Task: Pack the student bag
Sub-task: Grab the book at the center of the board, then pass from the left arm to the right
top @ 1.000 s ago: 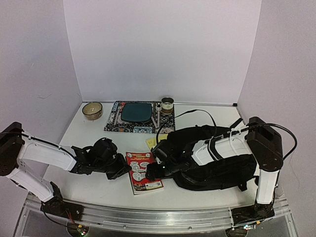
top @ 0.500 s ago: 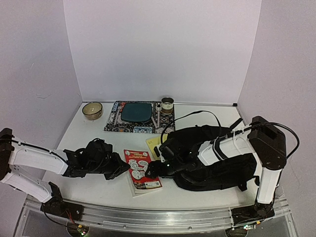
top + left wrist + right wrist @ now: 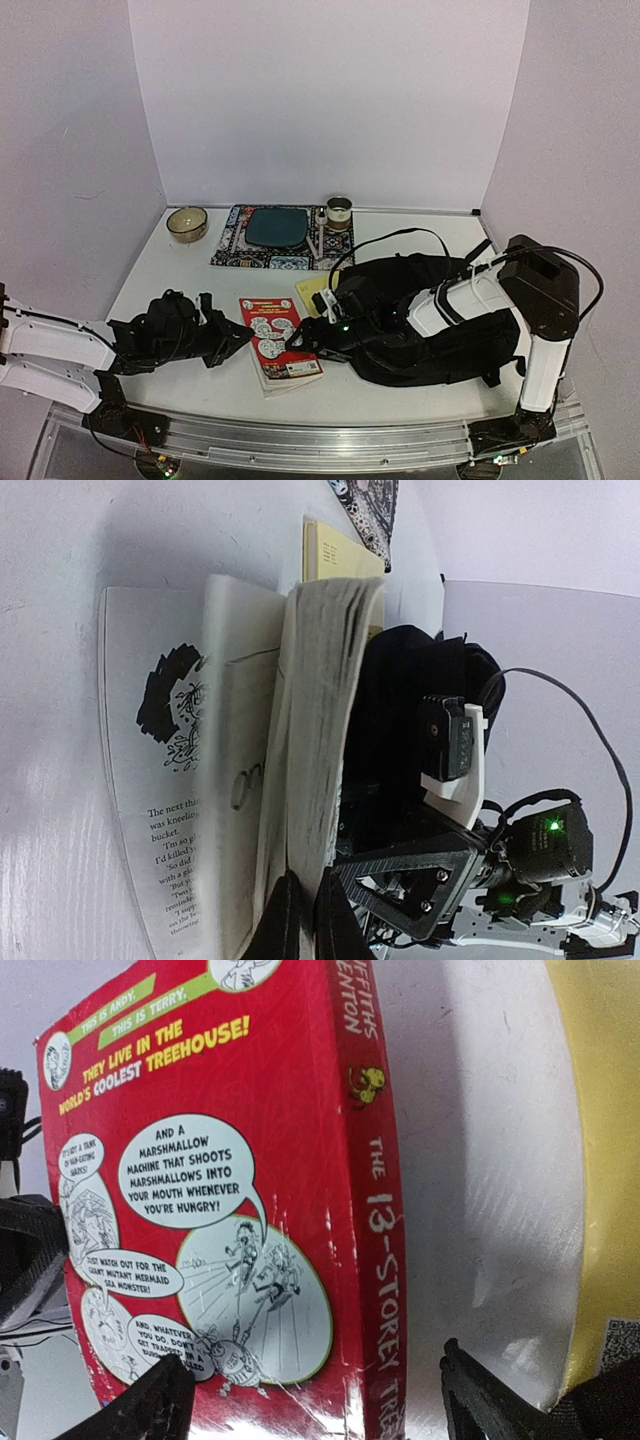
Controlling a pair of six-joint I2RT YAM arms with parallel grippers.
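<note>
Much of the large soft black fabric student bag (image 3: pixel 450 352) is hidden under the right arm, and its opening cannot be made out. It lies on the right half of the white worktop (image 3: pixel 180 275), long axis left-to-right, left end toward a red paperback book (image 3: pixel 278 338). The right arm stretches low across the bag, its tool (image 3: pixel 303 340) spread wide over the book's spine. The left arm reaches low, its tool (image 3: pixel 236 335) pinching the book's edge.

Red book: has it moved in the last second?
Yes. The red book slid left, away from the yellow notepad.
</note>
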